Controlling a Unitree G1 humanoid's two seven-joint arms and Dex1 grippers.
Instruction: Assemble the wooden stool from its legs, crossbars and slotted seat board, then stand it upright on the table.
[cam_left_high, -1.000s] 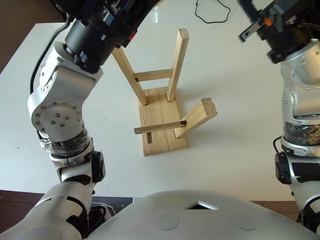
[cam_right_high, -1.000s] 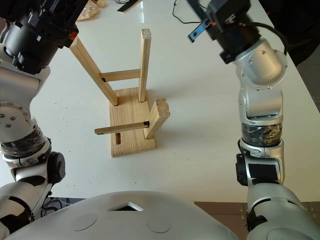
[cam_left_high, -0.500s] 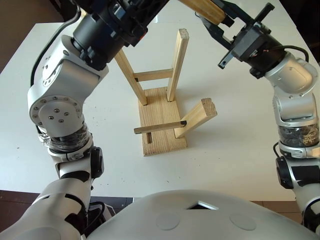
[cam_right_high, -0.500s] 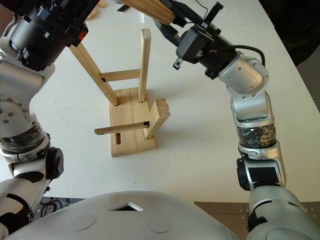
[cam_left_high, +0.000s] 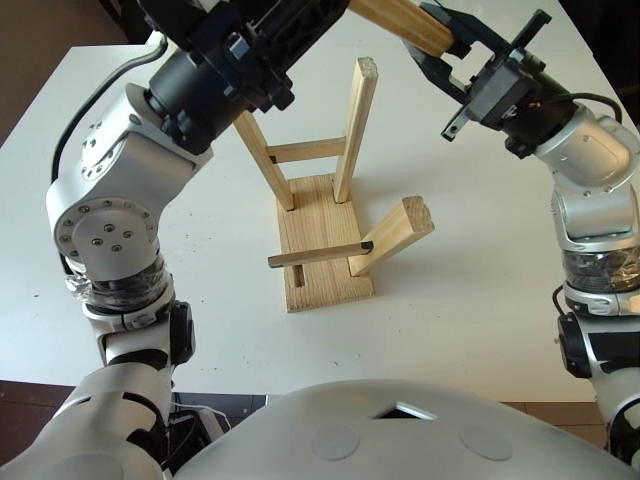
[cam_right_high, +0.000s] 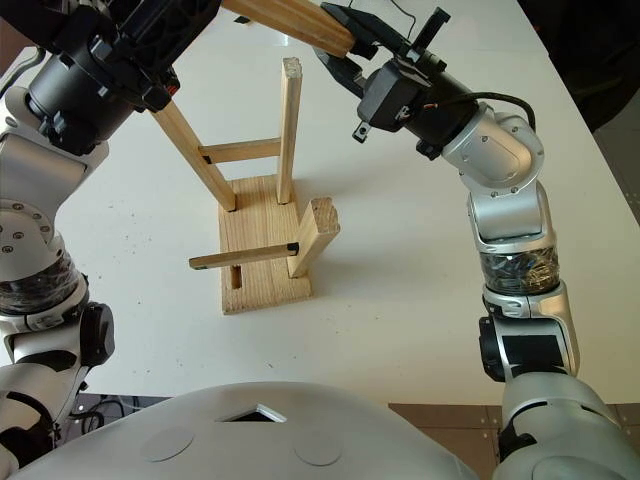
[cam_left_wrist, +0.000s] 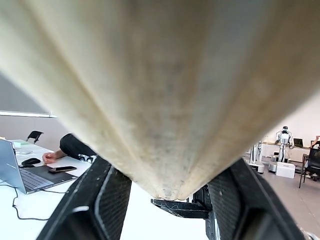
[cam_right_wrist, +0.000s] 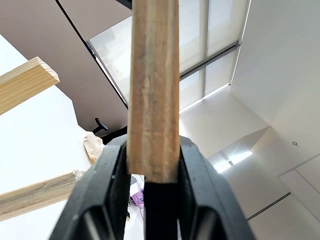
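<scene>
A: Where is the stool?

B: Upside down at the middle of the bench (cam_left_high: 480, 300). The seat board (cam_left_high: 322, 288) lies flat, its long side running near to far. Two legs rise from its far end: the left leg (cam_left_high: 262, 150) leans away to the left, and the right leg (cam_left_high: 355, 130) stands close to upright. A crossbar (cam_left_high: 305, 151) joins them partway up.

A: And at the near end?

B: A third leg (cam_left_high: 395, 233) rests on the board's near right corner, tilted well over to the right. A second crossbar (cam_left_high: 318, 255) sticks out from it to the left, hanging above the board with its free end joined to nothing.

A: What about the last leg?

B: The loose leg (cam_left_high: 405, 22) is up in the air over the far side, above the standing legs, held between both arms.

A: How are they gripping it?

B: The right end effector (cam_right_wrist: 152, 175) is clamped on one end, a dark finger pressed against each side of the wood. The left end effector (cam_left_wrist: 167, 192) grips it further along, its fingers (cam_left_wrist: 95, 205) closed against the wood on both sides.
</scene>
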